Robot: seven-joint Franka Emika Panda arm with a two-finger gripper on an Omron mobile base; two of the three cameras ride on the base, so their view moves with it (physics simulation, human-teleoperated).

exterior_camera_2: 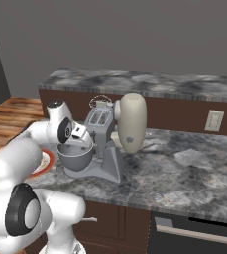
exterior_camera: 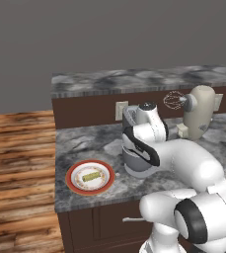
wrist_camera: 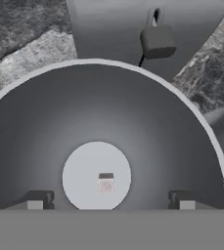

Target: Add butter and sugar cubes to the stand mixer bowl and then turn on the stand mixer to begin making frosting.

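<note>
One small cube (wrist_camera: 105, 183), likely sugar | in stand mixer bowl (wrist_camera: 147, 127) | pincer (wrist_camera: 111, 199) open

The counter (exterior_camera: 85, 141) is mottled grey and white stone over dark brown cabinets (exterior_camera: 99, 225). At lower left of the left base view, the plate (exterior_camera: 75, 184) is white with a red rim, and the butter (exterior_camera: 91, 176) on it is pale yellow-green. The mixer (exterior_camera_2: 131, 124) has a cream-beige head on a grey base. The bowl (wrist_camera: 45, 122) is smooth grey metal with a paler flat bottom, where a small whitish cube (wrist_camera: 106, 183) lies. The floor (exterior_camera: 16, 168) is brown wood planks.
</note>
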